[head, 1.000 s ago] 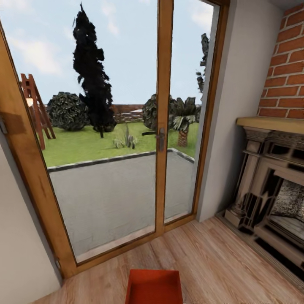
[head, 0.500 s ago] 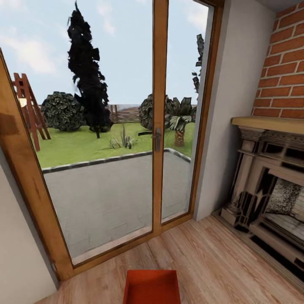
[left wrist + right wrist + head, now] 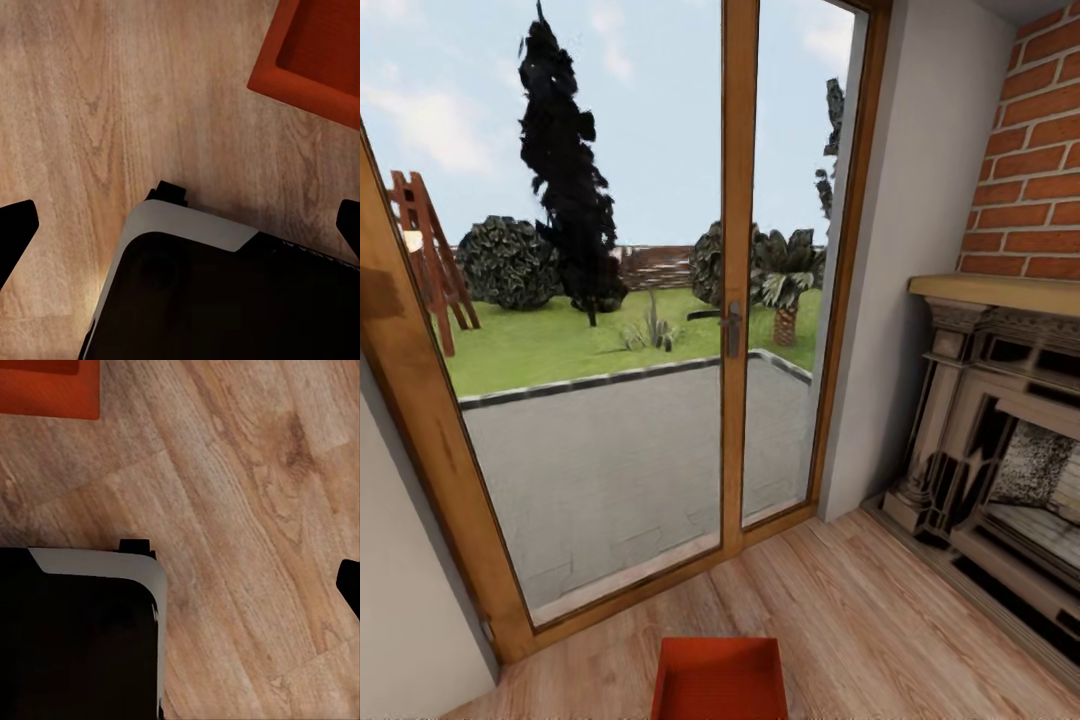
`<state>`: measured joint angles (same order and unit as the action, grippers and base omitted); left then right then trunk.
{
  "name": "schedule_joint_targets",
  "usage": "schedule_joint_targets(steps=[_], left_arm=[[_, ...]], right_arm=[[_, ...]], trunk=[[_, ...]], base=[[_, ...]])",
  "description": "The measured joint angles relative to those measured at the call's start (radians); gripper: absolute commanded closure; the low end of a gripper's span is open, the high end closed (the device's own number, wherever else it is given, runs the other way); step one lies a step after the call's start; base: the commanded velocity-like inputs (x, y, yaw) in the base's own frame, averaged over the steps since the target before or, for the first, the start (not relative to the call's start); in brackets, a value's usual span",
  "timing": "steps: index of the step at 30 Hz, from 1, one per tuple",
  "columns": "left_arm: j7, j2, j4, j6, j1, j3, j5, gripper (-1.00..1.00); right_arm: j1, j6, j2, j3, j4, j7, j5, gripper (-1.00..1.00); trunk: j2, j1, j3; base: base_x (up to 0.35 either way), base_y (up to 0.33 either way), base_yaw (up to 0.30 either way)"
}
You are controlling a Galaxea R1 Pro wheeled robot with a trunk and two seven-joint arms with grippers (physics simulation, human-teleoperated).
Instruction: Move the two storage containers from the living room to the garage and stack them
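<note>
From the head view, one orange-red storage container (image 3: 720,680) is seen resting on the light wood-plank floor (image 3: 880,620) of the living room, in front of the wood-framed glass garden doors (image 3: 735,280); its near end is cut off by the lower edge of the picture. To the right, a stone fireplace (image 3: 1000,470) with a wooden mantel (image 3: 1000,292) is seen beneath a red brick chimney (image 3: 1035,150).

In the left wrist view, a corner of the container (image 3: 319,56) is shown on the planks, apart from the robot's dark, white-edged base (image 3: 225,292). The left hand (image 3: 180,229) is seen only as two dark fingertips (image 3: 15,229) at opposite edges of the picture, spread wide with nothing held between them.

In the right wrist view, a strip of the container (image 3: 49,388) is cut off at the edge, and the base (image 3: 75,637) is seen again. Of the right hand, a single dark fingertip (image 3: 351,585) is visible at the frame edge; how far it is open cannot be told.
</note>
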<state>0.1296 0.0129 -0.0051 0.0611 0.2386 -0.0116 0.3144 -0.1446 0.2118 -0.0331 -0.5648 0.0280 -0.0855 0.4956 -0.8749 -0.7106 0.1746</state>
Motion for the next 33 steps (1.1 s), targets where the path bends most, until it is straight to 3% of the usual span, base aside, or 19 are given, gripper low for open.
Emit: schedule_joint_targets(steps=[33], left_arm=[[0.001, -0.017, -0.011, 0.0, 0.0, 0.006, -0.01, -1.0]], right_arm=[[0.0, 0.0, -0.004, -0.002, 0.0, 0.013, -0.001, -1.0]], trunk=[[0.0, 0.0, 0.053]], base=[[0.0, 0.0, 0.0]])
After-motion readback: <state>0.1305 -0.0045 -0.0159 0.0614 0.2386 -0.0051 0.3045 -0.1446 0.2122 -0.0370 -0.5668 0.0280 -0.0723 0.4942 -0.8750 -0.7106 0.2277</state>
